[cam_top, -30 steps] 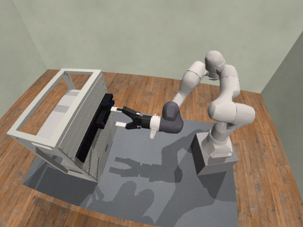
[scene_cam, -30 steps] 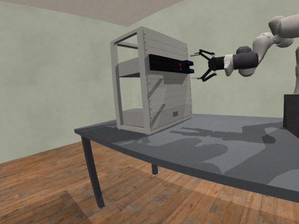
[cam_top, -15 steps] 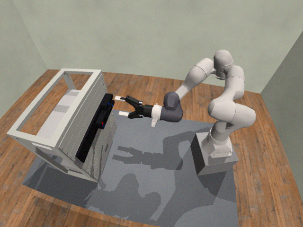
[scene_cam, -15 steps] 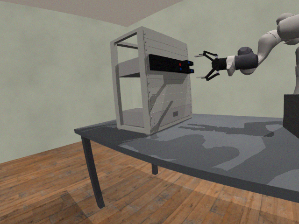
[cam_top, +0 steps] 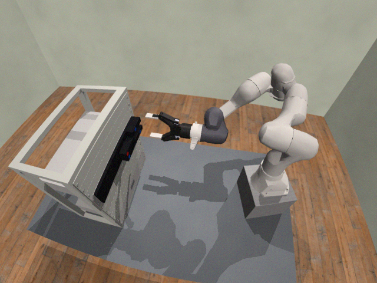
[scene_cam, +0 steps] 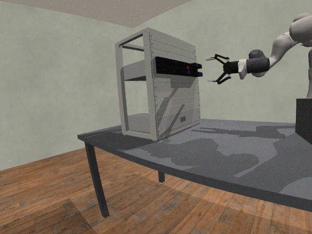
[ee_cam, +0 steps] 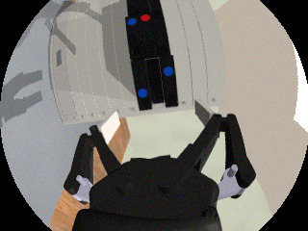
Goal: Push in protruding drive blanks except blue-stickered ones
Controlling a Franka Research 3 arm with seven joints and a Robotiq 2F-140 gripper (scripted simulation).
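The grey rack (cam_top: 100, 137) (scene_cam: 173, 45) (ee_cam: 84, 58) stands upright on the table, with a black drive panel (cam_top: 106, 179) (scene_cam: 168, 66) across its front. At one end of the panel, two black blanks with blue stickers (cam_top: 135, 126) (scene_cam: 197, 69) (ee_cam: 168, 71) stick out the farthest. Farther along, a red sticker (cam_top: 127, 152) (scene_cam: 187, 67) (ee_cam: 145, 18) and a blue sticker (cam_top: 129, 157) (scene_cam: 188, 72) (ee_cam: 131, 22) sit on blanks that stand out less. My gripper (cam_top: 151, 125) (scene_cam: 208, 70) (ee_cam: 155, 112) is open and empty. It hangs level, a short gap in front of the two farthest-out blanks.
The dark grey table (cam_top: 182, 170) (scene_cam: 226, 151) carries the rack and the robot's pedestal (cam_top: 264, 194) (scene_cam: 303, 118). The rack stands near the table's left edge, with wooden floor below. The rack's top and sides are open frames.
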